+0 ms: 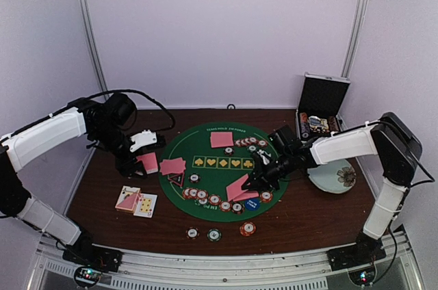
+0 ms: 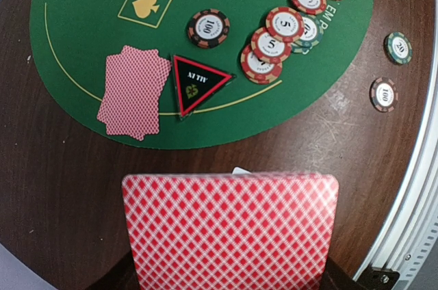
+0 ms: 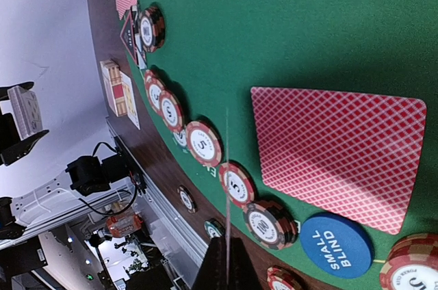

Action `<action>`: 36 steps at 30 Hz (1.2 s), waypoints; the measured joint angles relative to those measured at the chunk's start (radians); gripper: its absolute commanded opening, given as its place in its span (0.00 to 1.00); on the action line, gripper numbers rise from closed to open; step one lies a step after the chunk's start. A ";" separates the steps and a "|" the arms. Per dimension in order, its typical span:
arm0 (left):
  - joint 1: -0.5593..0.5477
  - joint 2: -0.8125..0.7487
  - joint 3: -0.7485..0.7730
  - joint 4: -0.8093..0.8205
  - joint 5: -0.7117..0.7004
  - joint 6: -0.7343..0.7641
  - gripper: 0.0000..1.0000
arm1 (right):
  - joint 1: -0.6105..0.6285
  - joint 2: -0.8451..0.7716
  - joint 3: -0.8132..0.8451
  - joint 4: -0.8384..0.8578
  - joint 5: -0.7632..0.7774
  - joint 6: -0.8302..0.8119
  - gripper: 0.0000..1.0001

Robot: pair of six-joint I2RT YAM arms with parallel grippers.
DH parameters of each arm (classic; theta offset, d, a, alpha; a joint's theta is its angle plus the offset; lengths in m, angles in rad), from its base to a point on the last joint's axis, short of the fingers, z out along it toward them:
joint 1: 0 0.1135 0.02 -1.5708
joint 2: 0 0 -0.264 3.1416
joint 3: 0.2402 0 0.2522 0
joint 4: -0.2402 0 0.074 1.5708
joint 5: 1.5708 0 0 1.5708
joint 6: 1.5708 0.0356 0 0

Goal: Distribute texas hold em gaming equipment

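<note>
The round green mat [image 1: 212, 180] lies on the brown table [image 1: 102, 194], and beside its left edge my left gripper [image 1: 145, 161] is open wide around a red-backed card [image 2: 229, 232], held over the bare wood. My right gripper [image 1: 259, 182] is closed, over the near right part of the mat, and it pinches a second card [image 3: 227, 187], which I see only by its thin edge. Under it a flat card [image 3: 335, 156] lies on the mat, with a curved row of chips [image 3: 203, 143] along the near rim and the blue disc [image 3: 335, 244] just beside its corner.
</note>
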 measured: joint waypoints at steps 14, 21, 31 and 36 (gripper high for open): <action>0.000 0.000 0.000 0.000 0.001 0.000 0.00 | -0.003 0.029 0.106 -0.296 0.126 -0.191 0.45; 0.000 0.000 0.000 0.000 0.002 0.000 0.00 | -0.011 -0.002 0.218 -0.496 0.222 -0.294 0.51; 0.000 0.000 0.000 0.000 0.002 0.000 0.00 | -0.013 0.064 0.349 -0.499 0.238 -0.315 0.53; 0.000 0.000 0.000 0.000 0.000 0.000 0.00 | 0.003 0.216 0.471 -0.461 0.237 -0.318 0.50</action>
